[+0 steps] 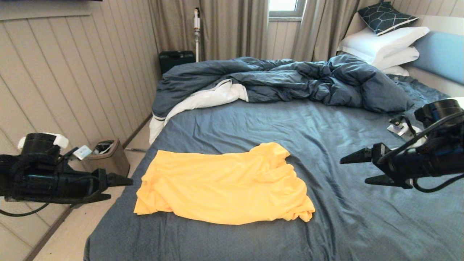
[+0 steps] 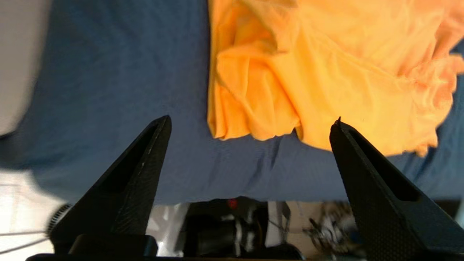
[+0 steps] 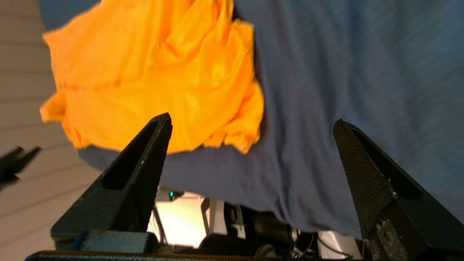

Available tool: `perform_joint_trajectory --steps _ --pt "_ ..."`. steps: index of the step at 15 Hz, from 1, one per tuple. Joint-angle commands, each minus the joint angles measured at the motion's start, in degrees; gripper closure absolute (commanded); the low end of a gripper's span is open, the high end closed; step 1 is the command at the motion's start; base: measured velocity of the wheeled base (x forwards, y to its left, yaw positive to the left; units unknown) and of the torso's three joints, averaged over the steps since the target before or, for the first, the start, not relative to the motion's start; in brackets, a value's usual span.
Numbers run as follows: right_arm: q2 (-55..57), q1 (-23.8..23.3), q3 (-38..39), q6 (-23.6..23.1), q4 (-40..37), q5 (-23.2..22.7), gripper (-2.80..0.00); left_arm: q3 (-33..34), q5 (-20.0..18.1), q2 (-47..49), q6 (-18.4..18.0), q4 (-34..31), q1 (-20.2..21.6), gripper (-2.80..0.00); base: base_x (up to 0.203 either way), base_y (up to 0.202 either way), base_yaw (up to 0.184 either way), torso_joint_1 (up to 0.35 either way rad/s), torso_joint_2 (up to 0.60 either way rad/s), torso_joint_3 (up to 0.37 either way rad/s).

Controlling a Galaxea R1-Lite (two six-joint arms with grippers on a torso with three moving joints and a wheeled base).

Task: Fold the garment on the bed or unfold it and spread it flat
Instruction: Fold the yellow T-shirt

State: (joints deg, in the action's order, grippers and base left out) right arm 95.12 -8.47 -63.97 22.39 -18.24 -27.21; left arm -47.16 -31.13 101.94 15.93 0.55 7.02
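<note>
Both grippers spread wide, holding nothing: left gripper (image 1: 121, 188) left of the garment (image 1: 221, 185), right gripper (image 1: 357, 168) to its right. Garment lies rumpled on the bed (image 1: 344, 224), near edge.

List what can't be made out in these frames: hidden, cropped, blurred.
- Garment: crumpled in the head view; its own folds hide neckline, sleeves and which side faces up.
- Bed: near edge cropped by the frame; far part buried under the duvet.
- Right tool: the floor beyond the bed edge is blurred in its wrist view.
</note>
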Motion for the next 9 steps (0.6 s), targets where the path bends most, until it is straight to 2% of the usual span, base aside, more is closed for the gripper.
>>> perform_joint_trajectory --steps 1,4,9 --pt "1.7 -1.4 -1.6 0.2 -0.1 0.2 -2.80 -0.5 -1.2 7.8 0.1 0.4 -1.6 -2.80 0.000 0.000 0.000 0.000 0.00 0.000" --pt "3.1 -1.9 -2.6 0.4 -0.1 0.3 -2.80 -2.9 -1.5 11.8 0.5 0.5 -4.9 -2.80 0.000 0.000 0.000 0.000 0.00 0.000" --pt "3.5 -2.0 -2.7 0.3 0.3 1.1 -2.80 -7.7 -1.5 15.1 2.2 0.4 -5.9 -2.80 0.000 0.000 0.000 0.000 0.00 0.000"
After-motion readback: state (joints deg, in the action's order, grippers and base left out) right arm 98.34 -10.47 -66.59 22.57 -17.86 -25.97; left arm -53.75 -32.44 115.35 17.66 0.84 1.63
